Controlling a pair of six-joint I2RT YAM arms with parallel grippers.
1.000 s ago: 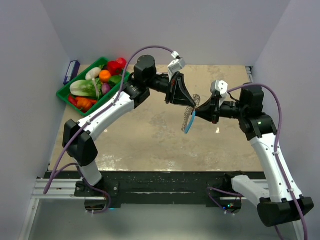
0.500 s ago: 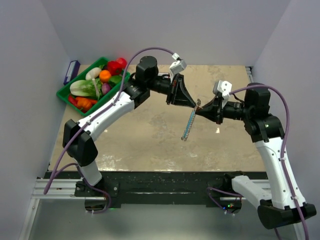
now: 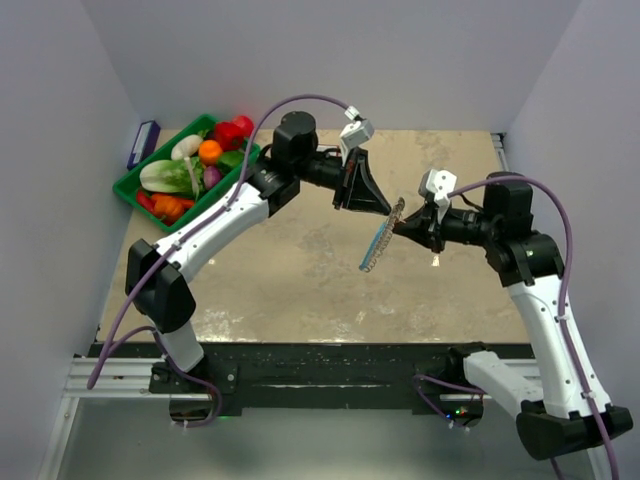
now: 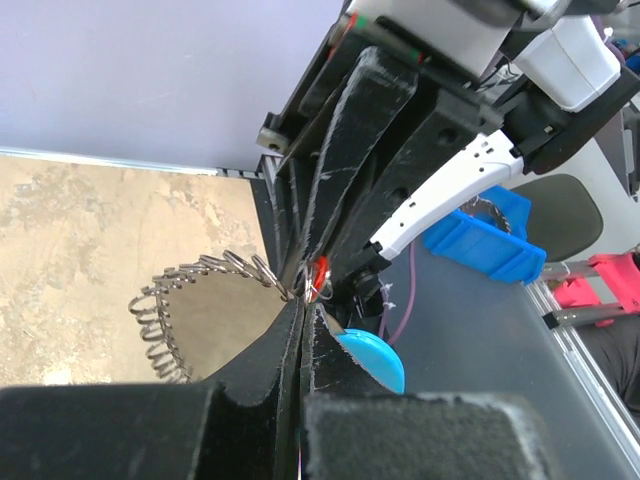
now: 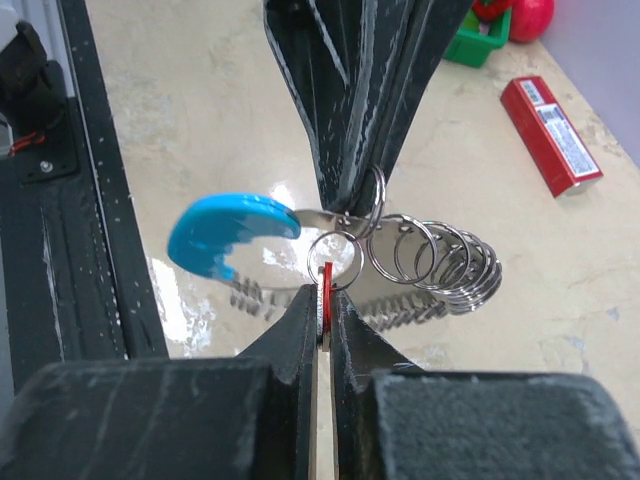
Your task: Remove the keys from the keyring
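Keyring (image 3: 378,240) hangs mid-air above table (image 3: 270,285), between both arms. Silvery rings (image 5: 440,262) fringe it, blue section (image 5: 232,232) at one side. Right gripper (image 5: 324,302) pinches small red piece (image 5: 326,282). Left gripper (image 5: 347,197) clamps keyring just beside.

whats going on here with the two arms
Both arms hold a keyring in the air above the table. The left gripper is shut on the ring near its blue section, and the right gripper is pinched shut on the small red piece strung on it. The small silvery rings hang on the ring; none looks removed yet.
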